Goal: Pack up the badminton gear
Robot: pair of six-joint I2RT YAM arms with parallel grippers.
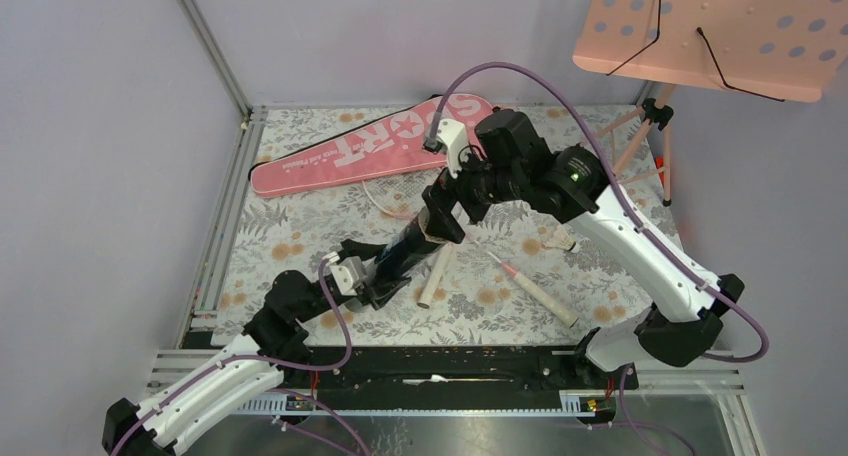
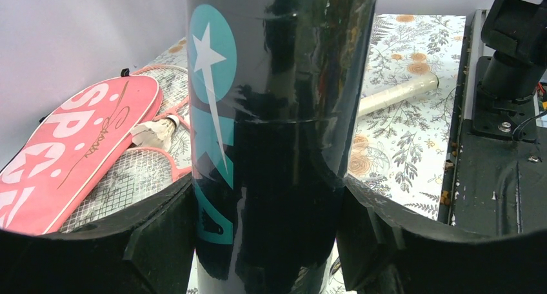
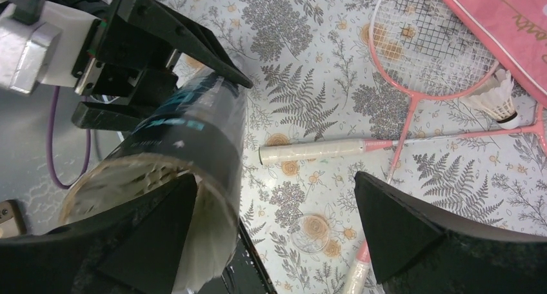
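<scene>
Key relation: the black tube [image 1: 405, 246] runs on a slant from the left hand [image 1: 372, 274] at its lower end, up and away to its open mouth right at the right hand [image 1: 447, 198]. In the right wrist view the mouth lies against the inner face of 1 finger [image 3: 142, 236], not centred in the gap.
Left hand: pinching the tube around its lower body, 1 finger on each side, holding it off the counter [image 1: 300, 226].
Right hand: fingers spread wide with nothing between them. The wrist is bent down over the tube mouth and the forearm reaches across from the right.
Tube contents: pale feathers show inside the mouth; how many cannot be told.
Loose shuttlecock [image 3: 497, 100]: on the racket shafts, just beside the pink SPORT racket bag [image 1: 370, 146], beyond the tube from the arm bases and nearer the right hand.
Second shuttlecock [image 1: 565, 241]: on the counter beside the right forearm.
Rackets [image 3: 419, 49]: 2, heads by the bag, handles pointing toward the arm bases.
Likely next step: the right hand fetches a shuttlecock, with the left hand presenting the mouth.
</scene>
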